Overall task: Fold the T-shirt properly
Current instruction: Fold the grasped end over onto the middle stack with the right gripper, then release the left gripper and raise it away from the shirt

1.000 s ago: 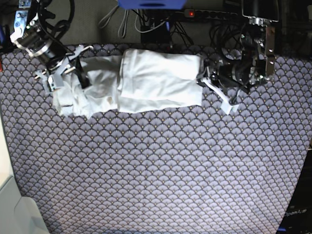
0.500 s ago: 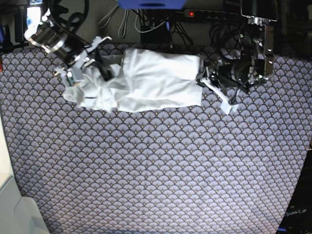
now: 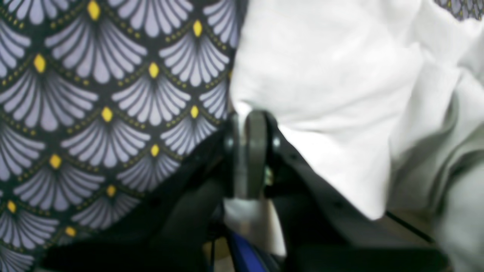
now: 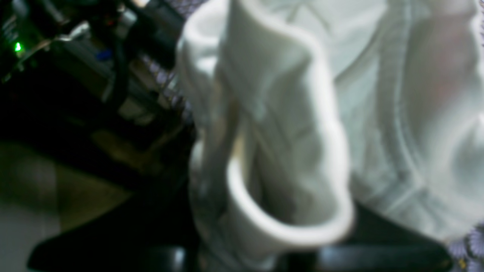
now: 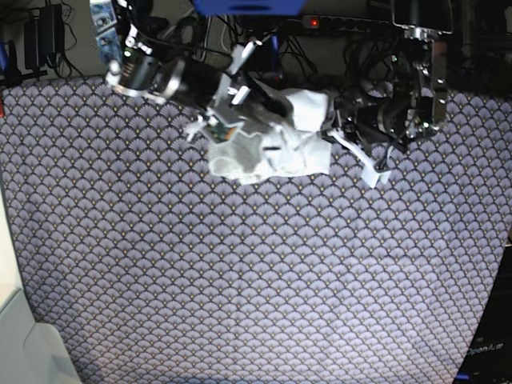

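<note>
The T-shirt (image 5: 276, 148) lies bunched near the far edge of the patterned tablecloth (image 5: 256, 280), a little right of that edge's middle; behind the shirt, past the cloth's far edge, run dark cables and a power strip (image 5: 352, 24) with a red light; in front of the shirt the cloth spreads bare toward the near edge, and to the shirt's left it is bare as well.

The right arm (image 5: 152, 72) reaches in from the far left corner and slants down over the shirt's left half; the right gripper (image 5: 232, 120) sits over the crumpled cloth there; in the right wrist view a thick hemmed fold of the shirt (image 4: 280, 151) curls up between the dark fingers, so the jaws are closed on the shirt; that view is blurred.

The left arm (image 5: 404, 104) is folded close at the shirt's right side; the left gripper (image 3: 247, 151) has its jaws pressed together at the shirt's right edge; in the left wrist view the grey fingertips (image 3: 257, 151) meet just where the white cloth (image 3: 340, 94) ends against the patterned tablecloth (image 3: 94, 113); whether a thin layer of shirt is pinched between them cannot be told.

The shirt's right part lies flatter, its left part heaped in loose folds under the right gripper.
</note>
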